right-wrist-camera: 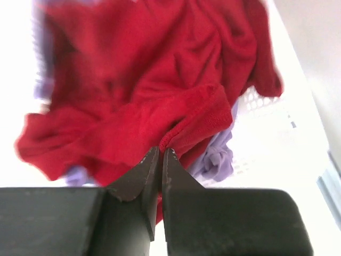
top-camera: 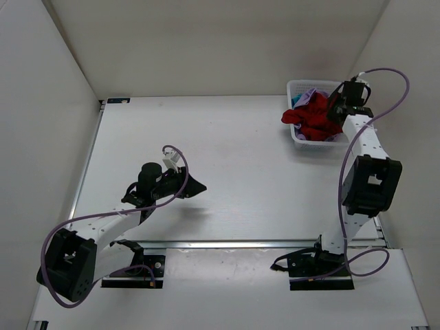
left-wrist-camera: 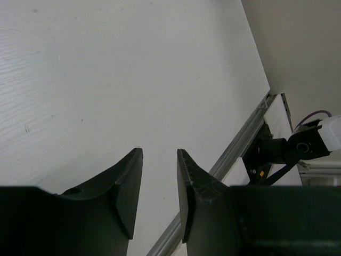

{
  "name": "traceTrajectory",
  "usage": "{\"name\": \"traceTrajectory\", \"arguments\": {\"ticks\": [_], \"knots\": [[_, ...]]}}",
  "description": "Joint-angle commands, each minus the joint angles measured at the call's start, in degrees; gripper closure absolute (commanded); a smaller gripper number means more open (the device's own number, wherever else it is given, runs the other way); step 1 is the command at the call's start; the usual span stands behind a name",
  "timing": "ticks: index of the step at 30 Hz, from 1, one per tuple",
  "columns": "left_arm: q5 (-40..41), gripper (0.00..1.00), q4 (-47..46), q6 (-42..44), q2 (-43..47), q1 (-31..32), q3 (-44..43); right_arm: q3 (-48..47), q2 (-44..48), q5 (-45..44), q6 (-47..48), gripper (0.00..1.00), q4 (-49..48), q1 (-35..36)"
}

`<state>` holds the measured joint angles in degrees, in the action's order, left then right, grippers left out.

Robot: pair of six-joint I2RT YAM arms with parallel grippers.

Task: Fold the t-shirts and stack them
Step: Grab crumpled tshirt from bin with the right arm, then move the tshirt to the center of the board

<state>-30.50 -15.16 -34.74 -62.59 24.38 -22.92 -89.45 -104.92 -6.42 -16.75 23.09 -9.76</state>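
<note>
White laminate tabletop (top-camera: pixel 227 137) (left-wrist-camera: pixel 106 80) fills most of the top view. The left pincer (top-camera: pixel 194 185) (left-wrist-camera: pixel 160 154) hangs over its near-left part, well apart from the shirts. From the top cam it's just a dark shape. The left wrist cam shows what that misses: the fingers are partly spread w/ a clear gap, nothing between them, only bare board below. That view also catches the metal rail (left-wrist-camera: pixel 234 149) along the tabletop's edge.

At far right, a white mesh basket (top-camera: pixel 295 86) (right-wrist-camera: pixel 256 101) sits at the back-right corner, and all three shirts are in it. The red t-shirt (top-camera: pixel 316 117) (right-wrist-camera: pixel 160 80) is heaped on top and spills over the basket's left rim. The lavender t-shirt (top-camera: pixel 311 93) (right-wrist-camera: pixel 216 157) peeks out beneath it. The top cam alone shows a sliver of the teal t-shirt (top-camera: pixel 297 102) at the left rim.

The right arm reaches over the basket, and its wrist hides the tips from above. The right wrist cam shows the right pincer (right-wrist-camera: pixel 161 150) pressed together on a folded edge of the red t-shirt. That pic is blurred, so how much cloth sits between the tips is hard to tell.
</note>
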Motion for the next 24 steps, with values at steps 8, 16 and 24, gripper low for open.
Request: {"name": "traceTrajectory", "arguments": {"ticks": [8, 16, 24], "knots": [[-0.61, 0.58, -3.3, -2.61, -0.43, -1.26, -1.17, -15.39, 25.29, 11.68, 1.98, 1.0, -9.29, 9.39], [0.8, 0.57, -1.46, -4.9, 3.61, -7.14, -0.37, -44.47, 18.98, 38.79, -2.37, 1.0, -11.29, 24.54], [3.69, 0.56, 1.97, -6.66, 11.08, -13.31, 1.03, -34.04, 18.54, 55.0, -23.39, 1.0, -37.31, 16.27]]}}
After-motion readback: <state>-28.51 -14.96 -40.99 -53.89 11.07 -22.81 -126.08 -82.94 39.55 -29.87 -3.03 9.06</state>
